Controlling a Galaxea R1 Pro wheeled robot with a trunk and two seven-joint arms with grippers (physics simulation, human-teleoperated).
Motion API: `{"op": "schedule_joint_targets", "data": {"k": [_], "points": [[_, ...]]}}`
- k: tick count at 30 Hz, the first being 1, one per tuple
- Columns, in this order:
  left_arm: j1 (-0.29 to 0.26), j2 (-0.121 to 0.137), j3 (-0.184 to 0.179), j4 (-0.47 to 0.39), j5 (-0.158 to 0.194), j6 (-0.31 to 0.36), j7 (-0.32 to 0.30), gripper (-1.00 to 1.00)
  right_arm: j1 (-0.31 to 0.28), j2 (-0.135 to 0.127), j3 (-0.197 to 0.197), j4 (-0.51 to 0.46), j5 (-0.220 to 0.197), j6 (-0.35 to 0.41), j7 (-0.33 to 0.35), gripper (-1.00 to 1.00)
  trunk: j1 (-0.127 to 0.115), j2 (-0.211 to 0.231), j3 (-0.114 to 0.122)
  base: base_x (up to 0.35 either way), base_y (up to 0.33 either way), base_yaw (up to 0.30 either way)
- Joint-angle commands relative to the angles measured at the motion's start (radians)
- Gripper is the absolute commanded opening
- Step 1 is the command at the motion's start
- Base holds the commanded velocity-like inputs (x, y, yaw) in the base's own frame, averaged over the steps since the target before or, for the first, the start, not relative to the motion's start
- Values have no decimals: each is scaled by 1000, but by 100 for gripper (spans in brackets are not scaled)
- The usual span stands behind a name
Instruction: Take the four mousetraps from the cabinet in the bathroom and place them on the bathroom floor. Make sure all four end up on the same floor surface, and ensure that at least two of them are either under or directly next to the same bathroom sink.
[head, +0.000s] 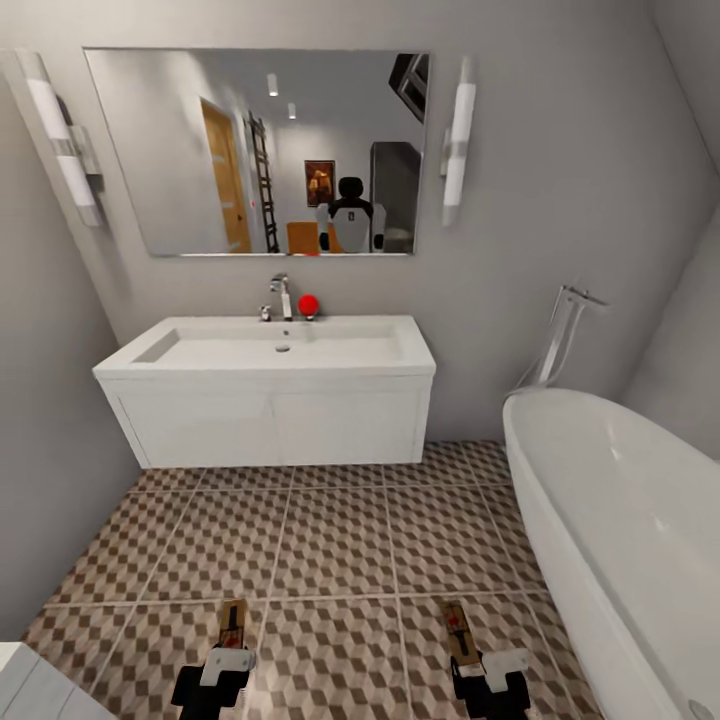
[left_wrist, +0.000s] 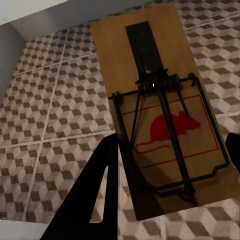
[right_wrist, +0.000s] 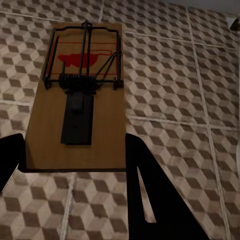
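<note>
Grippers (head: 213, 682) (head: 490, 682) holding mousetraps (head: 232, 622) (head: 458, 631), bathtub (head: 640, 520) right

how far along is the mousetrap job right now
Partway. The left gripper holds one mousetrap and the right gripper another, both above the floor facing the sink. No trap lies on the tiles in view. Left: set these by the sink, then place the other two.
</note>
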Motion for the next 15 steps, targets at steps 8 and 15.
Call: {"op": "schedule_joint_targets", "data": {"k": [8,15], "points": [[-2,-1,-9,4,8,-6,2,-100,-1,0,0,1,8,-2,-6,-100,1,0,-1,293,0,147],[-2,-1,-9,4,8,-6,2,-100,-1,0,0,1,8,-2,-6,-100,1,0,-1,287,0,147]]}}
